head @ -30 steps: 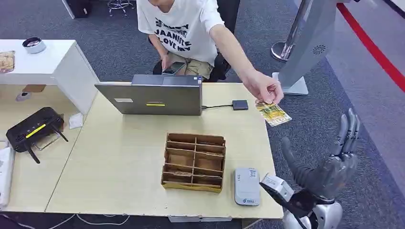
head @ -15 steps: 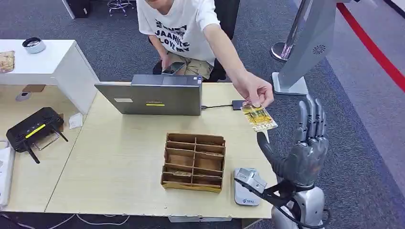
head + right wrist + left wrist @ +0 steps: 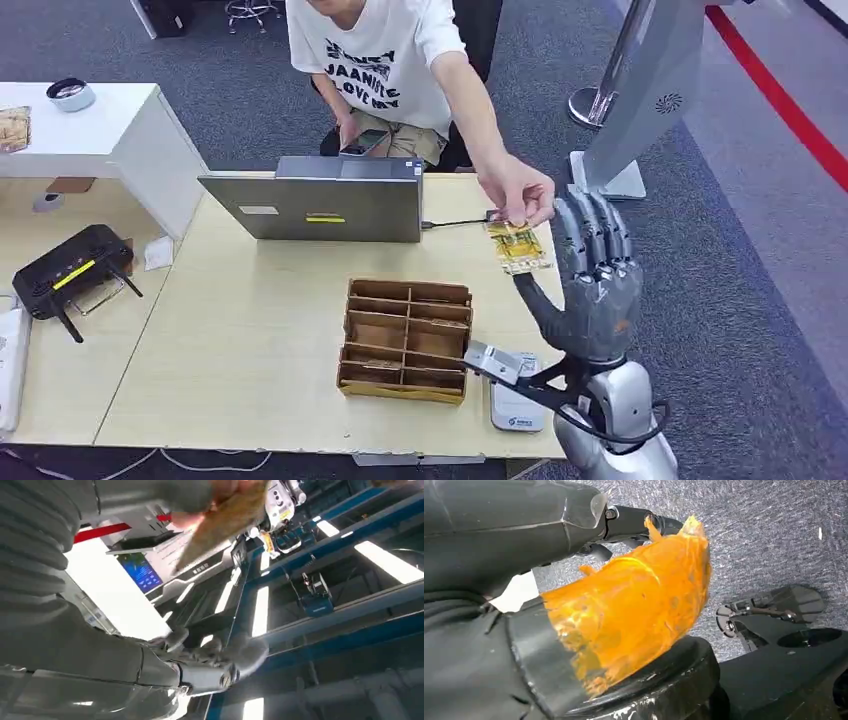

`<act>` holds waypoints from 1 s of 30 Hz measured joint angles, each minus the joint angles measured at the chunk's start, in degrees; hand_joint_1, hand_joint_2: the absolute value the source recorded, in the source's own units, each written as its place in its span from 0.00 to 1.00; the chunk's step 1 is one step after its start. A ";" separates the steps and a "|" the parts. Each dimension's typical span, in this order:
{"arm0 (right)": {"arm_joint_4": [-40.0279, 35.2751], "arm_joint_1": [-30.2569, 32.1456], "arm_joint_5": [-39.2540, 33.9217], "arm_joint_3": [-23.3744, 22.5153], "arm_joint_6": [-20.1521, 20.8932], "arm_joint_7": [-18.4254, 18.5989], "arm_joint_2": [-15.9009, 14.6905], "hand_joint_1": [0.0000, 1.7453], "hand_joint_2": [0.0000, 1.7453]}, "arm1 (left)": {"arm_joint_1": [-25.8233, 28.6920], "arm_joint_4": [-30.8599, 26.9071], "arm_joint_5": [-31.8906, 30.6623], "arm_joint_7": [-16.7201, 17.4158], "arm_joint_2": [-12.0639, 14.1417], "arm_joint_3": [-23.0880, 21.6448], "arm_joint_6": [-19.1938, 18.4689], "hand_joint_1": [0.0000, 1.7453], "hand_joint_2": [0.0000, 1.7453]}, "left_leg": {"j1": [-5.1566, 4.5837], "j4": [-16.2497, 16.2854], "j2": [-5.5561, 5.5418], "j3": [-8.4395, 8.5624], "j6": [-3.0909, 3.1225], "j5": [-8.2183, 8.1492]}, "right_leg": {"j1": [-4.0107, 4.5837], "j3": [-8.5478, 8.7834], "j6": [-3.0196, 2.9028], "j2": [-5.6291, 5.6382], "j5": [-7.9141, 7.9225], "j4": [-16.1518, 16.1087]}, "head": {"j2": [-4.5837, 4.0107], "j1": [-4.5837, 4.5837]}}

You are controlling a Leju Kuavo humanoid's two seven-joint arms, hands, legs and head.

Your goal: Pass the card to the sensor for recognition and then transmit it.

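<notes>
Since 1 second ago our right hand (image 3: 592,290) has swung in from out past the table's (image 3: 250,340) corner to stand upright over that edge, and the person's hand (image 3: 515,195) has brought the card (image 3: 517,246) in from over the carpet to just beside our thumb. From the head view, our fingers stand straight and apart, thumb angled toward the card, nothing held yet; the card, thin, glossy and yellow-printed, hangs from the person's fingertips above the table, between the laptop (image 3: 325,205) and our palm. Nearer us than the card, the flat grey sensor (image 3: 515,392) lies on the table just beside the cardboard divider box (image 3: 407,338). We judge the risk to be a slick, thin card slipping if our hard fingers close before it sits between thumb and fingers. From the left wrist view, we cannot tell how that hand's fingers lie. From the right wrist view, the card (image 3: 220,520) blurs past our ribbed grey cover, untouched.
</notes>
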 joint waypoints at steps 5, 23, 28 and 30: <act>0.88 -0.28 0.00 1.05 -0.02 0.44 -0.39 1.00 1.00 | -0.01 0.00 0.00 0.00 0.00 0.00 0.00 0.00 0.00 | 0.00 0.00 0.00 0.00 0.00 0.00 | 0.00 0.00 0.00 0.00 0.00 0.00 | 0.00 0.00; 1.97 -0.55 -1.33 3.48 0.00 2.93 -2.21 1.00 1.00 | -0.02 0.00 -0.31 0.00 0.00 0.42 -0.04 0.00 0.00 | 0.00 0.00 0.00 0.00 0.00 0.00 | 0.00 -0.01 0.00 0.00 0.00 0.00 | 0.00 0.00; 1.95 -0.55 -12.16 4.81 2.10 2.99 -2.67 1.00 1.00 | -0.01 0.00 -0.39 -0.07 -0.02 1.11 -0.04 0.00 0.00 | 0.00 0.00 0.00 0.00 0.00 0.00 | 0.00 0.00 0.00 0.00 0.00 0.00 | 0.00 0.00; 1.75 -0.54 -17.10 5.03 4.99 2.71 -2.75 1.00 1.00 | 0.00 0.00 -0.39 -0.09 -0.02 1.40 -0.02 0.00 0.00 | 0.00 0.00 0.00 0.00 0.00 0.00 | 0.00 0.00 0.00 0.00 0.00 0.00 | 0.00 -0.04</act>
